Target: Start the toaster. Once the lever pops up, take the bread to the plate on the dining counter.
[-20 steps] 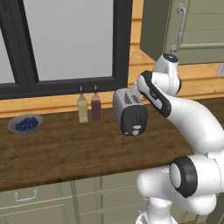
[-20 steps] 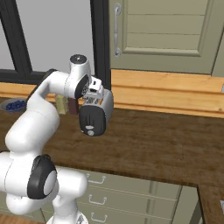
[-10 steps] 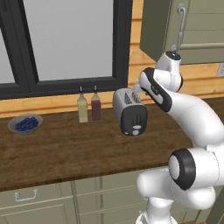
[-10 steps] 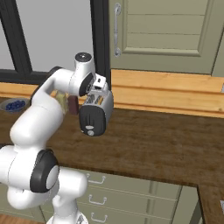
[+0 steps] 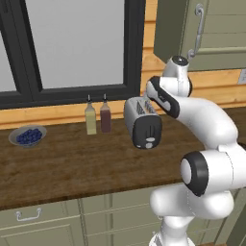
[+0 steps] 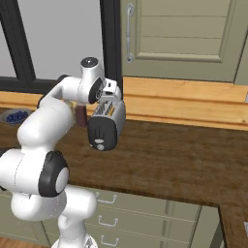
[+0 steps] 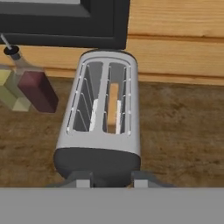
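Note:
The silver-grey toaster [image 5: 142,122] stands on the wooden kitchen counter [image 5: 72,166], its black end panel facing the robot. Seen from above, the toaster [image 7: 103,118] has two slots, and the bread [image 7: 113,103] sits edge-up deep in the right one. My gripper [image 7: 111,183] hovers just above the toaster's near end, its fingertips [image 7: 83,181] apart and holding nothing. From the right base camera, the hand sits over the top of the toaster [image 6: 105,127]. The plate and the dining counter are out of view.
Two bottles stand left of the toaster, one yellowish [image 5: 90,120] and one dark red [image 5: 105,116]. A grey bowl of blueberries [image 5: 27,136] sits further left. A dark window frame and a wooden wall strip back the counter. Bare wood stretches right of the toaster [image 6: 184,155].
The hand has risen slightly over the toaster's top. The toaster, bottles and bowl have stayed in place.

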{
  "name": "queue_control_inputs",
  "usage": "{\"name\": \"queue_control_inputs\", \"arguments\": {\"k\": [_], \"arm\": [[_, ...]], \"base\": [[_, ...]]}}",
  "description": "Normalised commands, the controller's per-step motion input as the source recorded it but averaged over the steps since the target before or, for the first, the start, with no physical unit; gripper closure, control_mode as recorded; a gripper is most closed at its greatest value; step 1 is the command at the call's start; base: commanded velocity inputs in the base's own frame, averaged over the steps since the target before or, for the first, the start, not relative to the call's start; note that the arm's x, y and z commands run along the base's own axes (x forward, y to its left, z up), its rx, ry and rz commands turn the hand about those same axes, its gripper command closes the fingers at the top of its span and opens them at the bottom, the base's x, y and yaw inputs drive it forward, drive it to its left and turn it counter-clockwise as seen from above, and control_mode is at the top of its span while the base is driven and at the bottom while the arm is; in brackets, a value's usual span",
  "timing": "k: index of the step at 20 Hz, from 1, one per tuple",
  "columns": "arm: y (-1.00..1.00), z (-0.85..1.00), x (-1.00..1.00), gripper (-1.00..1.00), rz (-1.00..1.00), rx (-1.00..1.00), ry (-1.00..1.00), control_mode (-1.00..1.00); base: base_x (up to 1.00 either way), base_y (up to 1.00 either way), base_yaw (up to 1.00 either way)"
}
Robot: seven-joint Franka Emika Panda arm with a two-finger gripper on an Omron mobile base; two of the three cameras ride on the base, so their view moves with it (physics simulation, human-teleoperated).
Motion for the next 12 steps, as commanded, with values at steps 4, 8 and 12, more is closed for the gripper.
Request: {"name": "queue_control_inputs", "arguments": {"k": [4,8,12], "arm": [[0.04,-0.06,0.19,-1.00,0.01,-0.07,0.00,-1.00],[0.18,-0.21,0.20,-1.00,0.02,-0.10,0.00,-1.00],[0.09,-0.17,0.10,-1.00,0.01,-0.06,0.00,-1.00]], "base": [[0.00,0.00,0.00],[0.00,0.00,0.00],[0.00,0.00,0.00]]}}
